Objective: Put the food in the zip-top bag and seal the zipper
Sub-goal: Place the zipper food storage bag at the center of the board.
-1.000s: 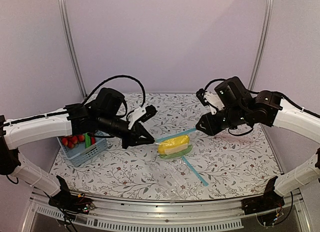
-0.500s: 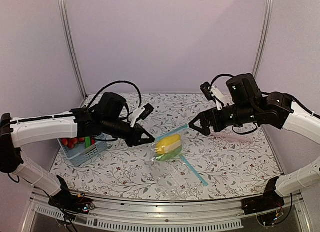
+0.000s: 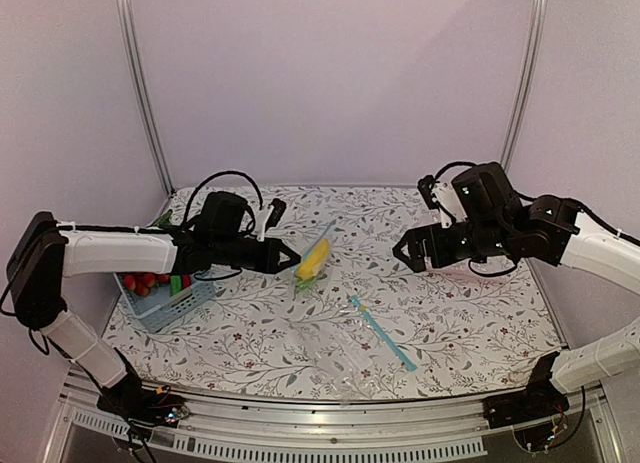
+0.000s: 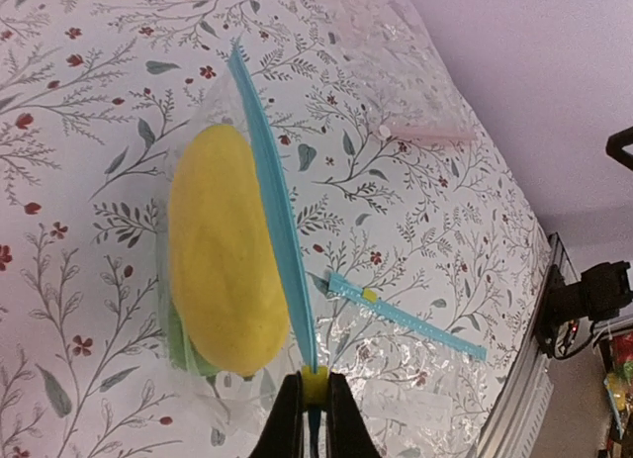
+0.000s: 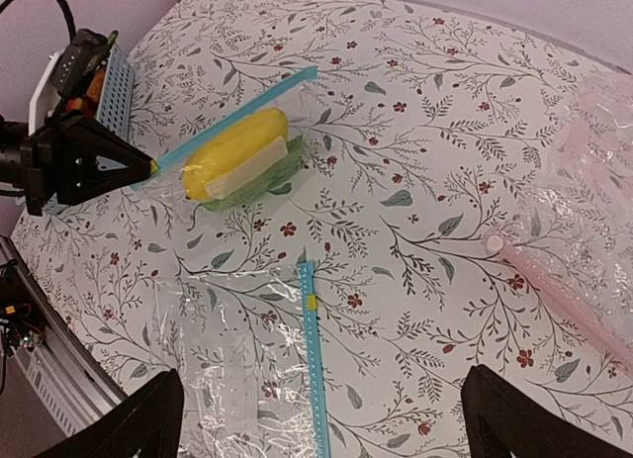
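On zipper (image 4: pixel 271 191) end left hand (image 4: pixel 315 418) pinches; right hand (image 5: pixel 321 423), spread, has let go.

I count three clear bags — small blue-strip bag (image 4: pixel 198 122), larger blue-strip bag (image 5: pixel 242 371), pink-strip bag (image 5: pixel 596 132) — two toy foods, a yellow piece (image 5: pixel 237 153) and a green piece (image 5: pixel 265 181), and one basket (image 3: pixel 165 303) holding more toy foods.

The floral table (image 3: pixel 450 323) carries a blue basket (image 3: pixel 160 301) back behind the left fingers (image 4: pixel 285 428), under that arm. A large bag (image 5: pixel 237 369) lies flat on the table well below the right fingers (image 5: pixel 143 428), with its blue strip (image 5: pixel 312 359) ahead of the gap. A pink-strip bag (image 5: pixel 593 171) lies just ahead of the right-hand finger. The small bag (image 4: pixel 213 270) is pinched by its zipper (image 4: pixel 272 201) at the left fingertips; I cannot tell whether it touches the table.
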